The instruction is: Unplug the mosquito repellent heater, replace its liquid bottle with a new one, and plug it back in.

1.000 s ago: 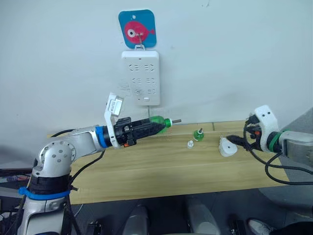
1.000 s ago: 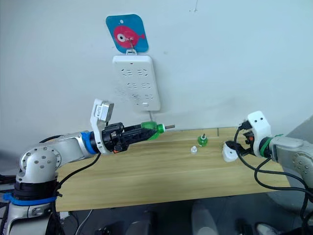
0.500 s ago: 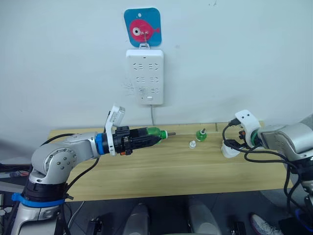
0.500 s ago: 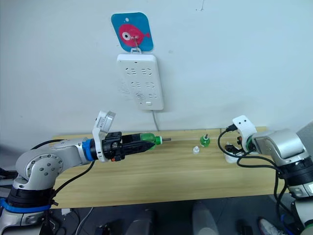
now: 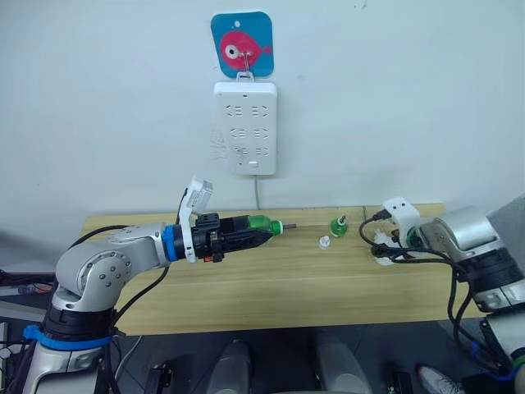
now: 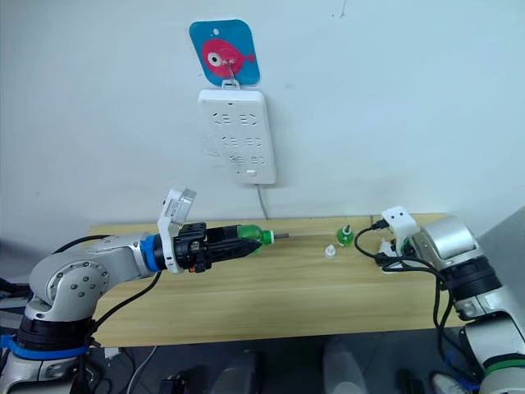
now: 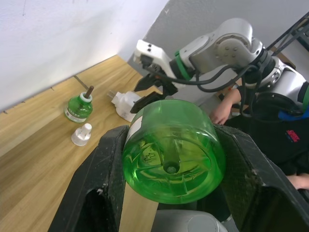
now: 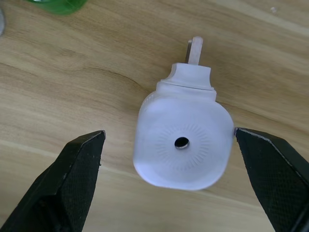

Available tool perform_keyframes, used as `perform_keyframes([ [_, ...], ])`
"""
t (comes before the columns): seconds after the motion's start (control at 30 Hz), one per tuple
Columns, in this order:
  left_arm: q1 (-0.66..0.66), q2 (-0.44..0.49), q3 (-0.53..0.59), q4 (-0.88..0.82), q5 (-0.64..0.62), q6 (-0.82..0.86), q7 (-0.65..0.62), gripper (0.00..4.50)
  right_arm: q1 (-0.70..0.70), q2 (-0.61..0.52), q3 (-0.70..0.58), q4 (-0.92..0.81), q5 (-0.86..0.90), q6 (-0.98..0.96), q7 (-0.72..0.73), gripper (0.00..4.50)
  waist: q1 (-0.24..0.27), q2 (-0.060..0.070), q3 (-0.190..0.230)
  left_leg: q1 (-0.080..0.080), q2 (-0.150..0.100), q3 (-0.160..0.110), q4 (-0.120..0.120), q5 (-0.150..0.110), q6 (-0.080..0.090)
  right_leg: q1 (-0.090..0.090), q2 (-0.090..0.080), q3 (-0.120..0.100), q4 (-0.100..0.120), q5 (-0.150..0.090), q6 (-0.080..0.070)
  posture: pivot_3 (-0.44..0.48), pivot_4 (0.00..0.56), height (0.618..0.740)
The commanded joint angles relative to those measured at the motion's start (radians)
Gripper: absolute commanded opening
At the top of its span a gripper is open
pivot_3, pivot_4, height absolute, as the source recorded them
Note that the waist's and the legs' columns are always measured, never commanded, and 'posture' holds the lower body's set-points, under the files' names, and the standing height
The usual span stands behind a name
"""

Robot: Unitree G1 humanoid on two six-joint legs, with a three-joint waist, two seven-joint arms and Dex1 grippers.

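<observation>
Two grippers work over the wooden table: the left gripper is clamped on one green bottle, wick bare and held level above the table. The right gripper hangs wide open over the one mosquito repellent heater, which lies on the table untouched. Behind lie one loose white cap and a second green bottle, upright by the wall, also uncapped

A pale wall backs a light wooden table — dark floor beneath it.
</observation>
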Motion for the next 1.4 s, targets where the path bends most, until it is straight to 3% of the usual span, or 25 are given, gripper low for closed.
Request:
perform_keyframes([
  [0.03, 0.003, -0.003, 0.01, -0.038, 0.0, -0.023, -0.018, 2.3, -0.022, 0.007, -0.023, 0.035, -0.049, -0.039, 0.001, 4.5, 0.001, 0.0, 0.0, 0.0, 0.0, 0.0, 0.0, 0.0, 0.0, 0.0, 0.0, 0.0, 0.0, 0.0, 0.0, -0.032, 0.249, 0.74],
  [0.6, 0.01, -0.007, 0.017, -0.043, 0.002, -0.025, -0.015, 2.3, -0.049, 0.053, -0.026, 0.229, -0.142, -0.139, 0.108, 4.5, 0.001, 0.0, 0.001, 0.0, 0.0, 0.0, 0.0, 0.0, 0.0, 0.0, 0.0, 0.0, 0.0, 0.0, 0.0, -0.017, 0.247, 0.74],
  [0.7, 0.006, -0.008, 0.014, -0.039, 0.006, -0.027, -0.018, 2.3, -0.045, 0.053, -0.037, 0.231, -0.146, -0.143, 0.117, 3.91, 0.001, 0.0, 0.001, 0.0, 0.0, 0.0, 0.0, 0.0, 0.0, 0.0, 0.0, 0.0, 0.0, 0.0, 0.0, -0.02, 0.246, 0.74],
  [0.8, 0.001, -0.009, 0.01, -0.032, 0.01, -0.029, -0.023, 2.3, -0.037, 0.049, -0.042, 0.212, -0.147, -0.132, 0.128, 2.98, 0.001, 0.0, 0.002, 0.0, 0.0, 0.0, 0.0, 0.0, 0.0, 0.0, 0.0, 0.0, 0.0, 0.0, 0.0, -0.027, 0.247, 0.74],
  [0.93, -0.004, -0.008, 0.006, -0.026, 0.016, -0.032, -0.032, 2.3, -0.022, 0.041, -0.064, 0.167, -0.142, -0.109, 0.138, 2.98, 0.001, 0.0, 0.002, 0.0, 0.0, 0.0, 0.0, 0.0, 0.0, 0.0, 0.0, 0.0, -0.001, 0.0, 0.0, -0.031, 0.246, 0.74],
  [1.13, -0.012, -0.003, 0.014, -0.012, 0.006, -0.024, -0.046, 2.3, 0.03, -0.02, -0.167, -0.015, -0.085, -0.092, 0.193, 2.98, 0.002, 0.001, 0.003, 0.0, -0.001, 0.0, 0.0, 0.0, 0.0, 0.0, 0.0, 0.0, -0.001, 0.0, 0.0, -0.044, 0.238, 0.74],
  [1.3, -0.053, 0.002, 0.021, 0.029, -0.01, 0.0, -0.062, 2.3, 0.079, -0.014, -0.384, -0.211, 0.08, 0.032, 0.263, 2.98, 0.002, 0.001, 0.004, 0.0, 0.0, 0.0, -0.001, 0.0, 0.0, 0.0, 0.0, 0.0, -0.001, 0.0, 0.0, -0.062, 0.234, 0.74],
  [1.4, -0.102, 0.004, 0.032, 0.064, -0.037, 0.032, -0.071, 2.3, 0.121, -0.008, -0.583, -0.376, 0.248, 0.086, 0.353, 2.98, 0.002, 0.001, 0.005, -0.001, 0.0, -0.001, -0.001, 0.0, 0.0, 0.0, 0.0, -0.001, -0.001, 0.0, 0.0, -0.071, 0.232, 0.74],
])
